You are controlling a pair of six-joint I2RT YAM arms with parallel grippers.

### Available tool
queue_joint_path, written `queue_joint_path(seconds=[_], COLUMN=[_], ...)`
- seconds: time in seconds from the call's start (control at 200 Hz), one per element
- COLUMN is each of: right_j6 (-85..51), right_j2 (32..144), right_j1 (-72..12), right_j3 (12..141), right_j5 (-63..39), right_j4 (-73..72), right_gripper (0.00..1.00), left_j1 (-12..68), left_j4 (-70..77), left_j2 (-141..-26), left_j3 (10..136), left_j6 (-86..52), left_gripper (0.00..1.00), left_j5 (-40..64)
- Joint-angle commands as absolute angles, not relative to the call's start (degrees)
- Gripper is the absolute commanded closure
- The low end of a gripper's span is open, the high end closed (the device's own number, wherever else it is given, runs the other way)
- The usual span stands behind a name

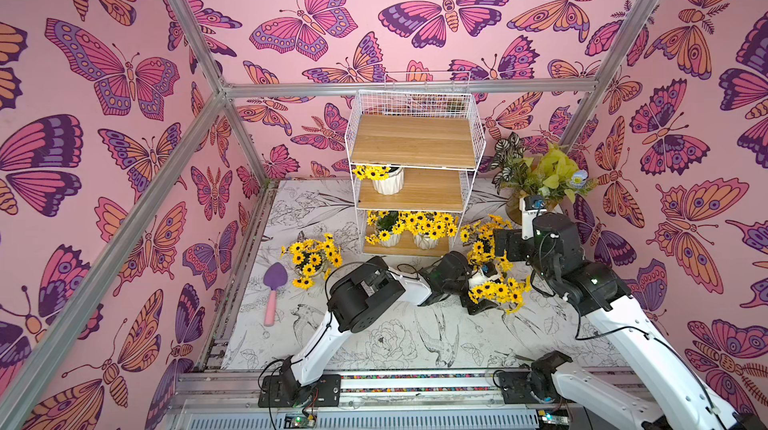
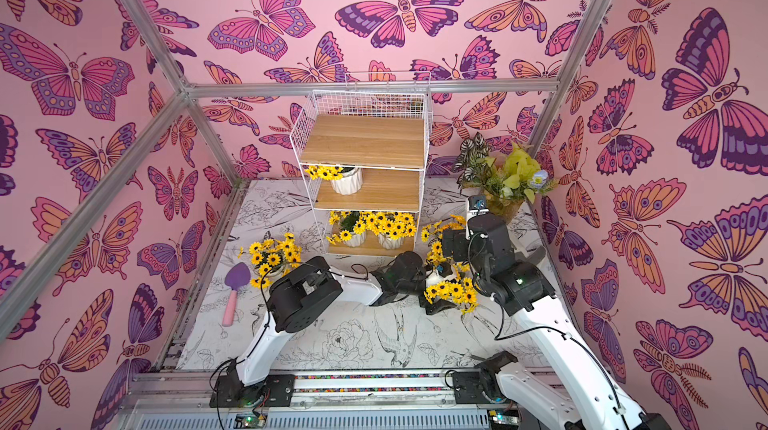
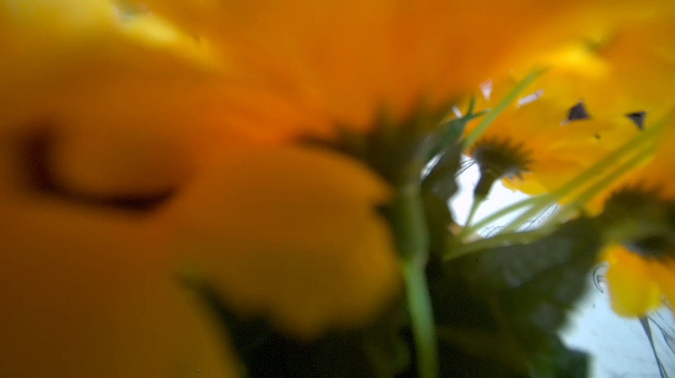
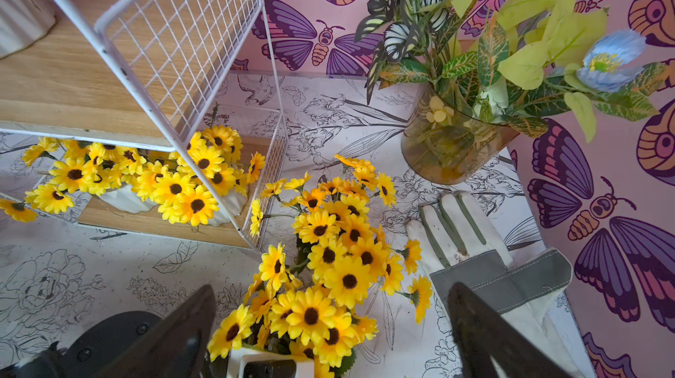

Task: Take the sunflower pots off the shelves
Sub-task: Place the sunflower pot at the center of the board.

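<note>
The shelves [image 1: 413,141] stand at the back, with the top board bare. One sunflower pot [image 1: 388,185] sits on the middle board and two [image 1: 388,236] [image 1: 426,239] on the bottom board. On the table, one pot [image 1: 309,259] stands left of the rack and another [image 1: 484,232] to its right. My left gripper [image 1: 482,305] lies under a third bunch [image 1: 498,290], whose petals fill the left wrist view, so its jaws are hidden. My right gripper [image 4: 332,336] hangs open above these flowers [image 4: 310,314].
An amber glass vase [image 4: 445,146] of patterned leaves stands at the back right. A white and grey glove [image 4: 475,248] lies beside it, near the right wall. A purple trowel [image 1: 272,290] with a pink handle lies at the table's left side.
</note>
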State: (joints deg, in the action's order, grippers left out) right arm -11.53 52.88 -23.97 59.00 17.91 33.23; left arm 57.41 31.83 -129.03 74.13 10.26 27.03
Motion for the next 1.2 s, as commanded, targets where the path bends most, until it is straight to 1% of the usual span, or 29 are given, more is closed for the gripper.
queue_joint_path(seconds=[0.0, 0.125, 0.356, 0.576, 0.796, 0.961, 1.197], right_j6=[-10.8, -10.8, -10.9, -10.4, -10.1, -9.8, -10.0], right_j2=[53.5, 54.9, 57.7, 60.2, 61.3, 61.3, 61.4], right_j1=[-23.5, -23.5, -23.6, -23.6, -23.6, -23.6, -23.6], right_j3=[60.5, 60.7, 62.0, 63.7, 63.2, 63.1, 63.7], right_j5=[17.4, 16.9, 14.7, 15.0, 14.6, 14.2, 12.2], right_j4=[32.6, 32.1, 30.5, 30.6, 29.1, 29.1, 28.2], right_gripper=[0.01, 0.01, 0.01, 0.01, 0.01, 0.01, 0.01], left_j1=[57.3, 56.9, 56.6, 56.2, 55.3, 55.5, 56.0], left_j4=[27.2, 23.4, 13.4, 9.3, 8.6, 12.7, 16.5], left_j2=[-127.4, -126.0, -125.6, -121.2, -118.7, -118.9, -113.9], left_j3=[71.7, 73.0, 76.6, 77.1, 78.4, 78.1, 72.9], left_j6=[12.2, 12.4, 13.1, 14.6, 14.6, 13.8, 12.0], left_gripper=[0.01, 0.01, 0.01, 0.01, 0.01, 0.01, 0.01], left_j5=[23.0, 22.6, 25.2, 24.0, 24.5, 25.1, 22.1])
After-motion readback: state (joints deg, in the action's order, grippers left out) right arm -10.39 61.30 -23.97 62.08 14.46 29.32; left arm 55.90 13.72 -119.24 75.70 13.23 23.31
